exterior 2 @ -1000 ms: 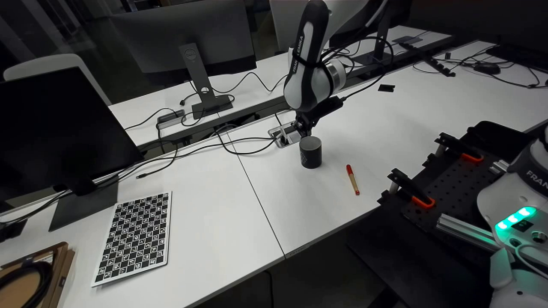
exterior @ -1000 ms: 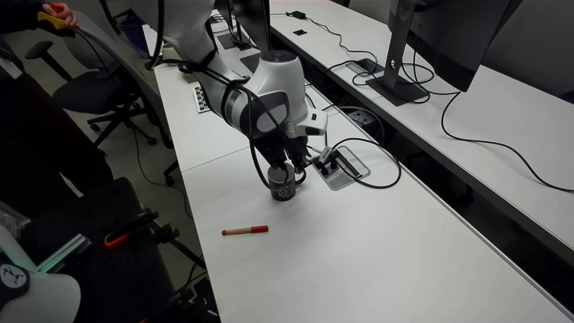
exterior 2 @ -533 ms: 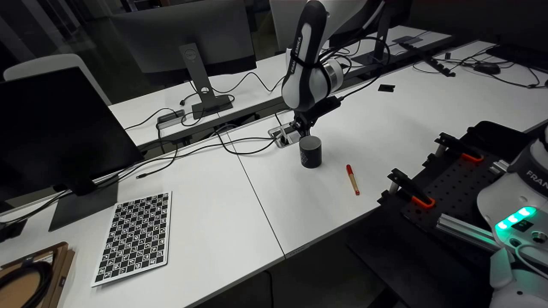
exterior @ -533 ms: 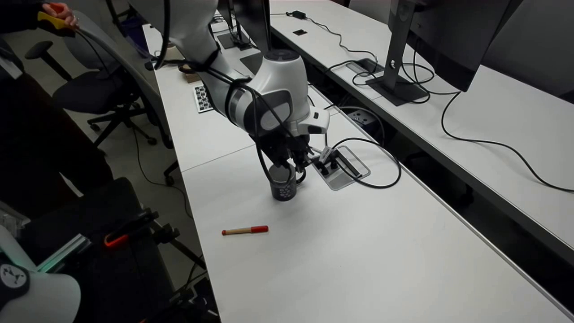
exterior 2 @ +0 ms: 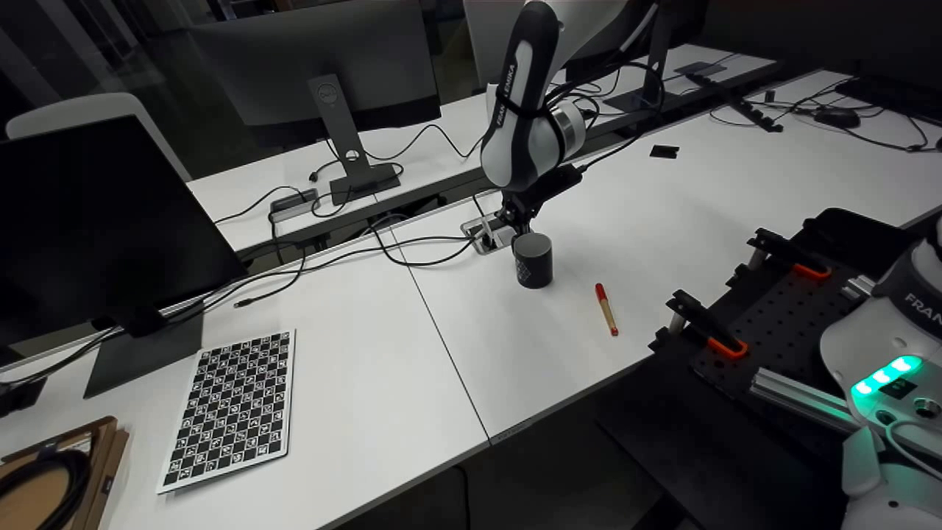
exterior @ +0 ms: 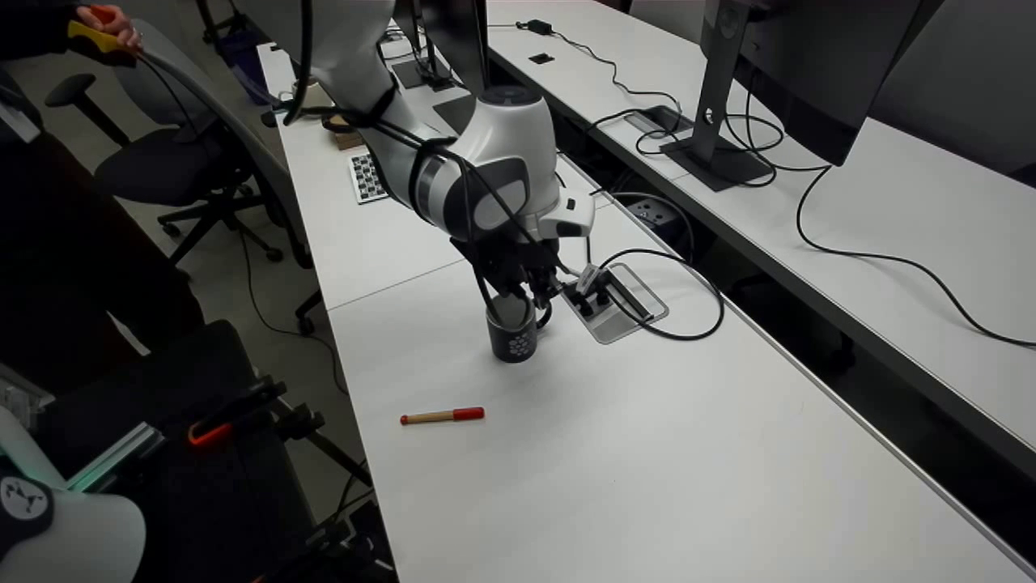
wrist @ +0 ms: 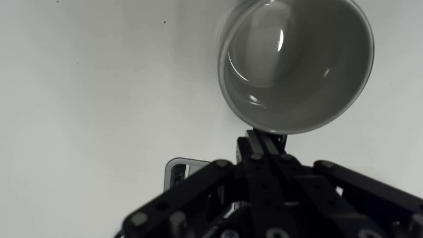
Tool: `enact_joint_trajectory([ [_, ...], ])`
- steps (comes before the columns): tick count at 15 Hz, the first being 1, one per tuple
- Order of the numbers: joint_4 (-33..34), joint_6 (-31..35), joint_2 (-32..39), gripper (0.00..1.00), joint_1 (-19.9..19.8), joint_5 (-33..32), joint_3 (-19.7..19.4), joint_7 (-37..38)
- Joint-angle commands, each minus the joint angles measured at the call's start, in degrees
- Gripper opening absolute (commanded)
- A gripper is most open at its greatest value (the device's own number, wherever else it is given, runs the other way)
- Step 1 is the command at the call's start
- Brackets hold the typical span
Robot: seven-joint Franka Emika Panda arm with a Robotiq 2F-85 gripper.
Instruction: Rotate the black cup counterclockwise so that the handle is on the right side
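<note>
The gripper (wrist: 263, 136) is clenched, its 2 fingers (wrist: 255, 142) pressed together just beside the black cup (wrist: 297, 66), on the side of its handle (exterior: 549, 317); whether they touch it, I cannot tell. The cup stands upright on the white table (exterior: 647, 453), long axis vertical, mouth facing up. In an exterior view, the handle juts from the cup's right side, toward the grey cable port (exterior: 613, 328) set in the table. 1 red-and-tan pen (exterior: 437, 417) lies flat near the cup, apart from the gripper. Farther out, well away from both, rests 1 checkered board (exterior 2: 232, 405).
</note>
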Motion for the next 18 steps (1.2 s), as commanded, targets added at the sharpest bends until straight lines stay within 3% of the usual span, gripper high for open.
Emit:
enact_joint_trajectory([
  [1,1.7,-1.3,1.5,0.0,0.4,-1.1,0.4,0.7],
  [18,1.7,-1.2,1.3,0.0,2.1,-3.2,1.2,0.3],
])
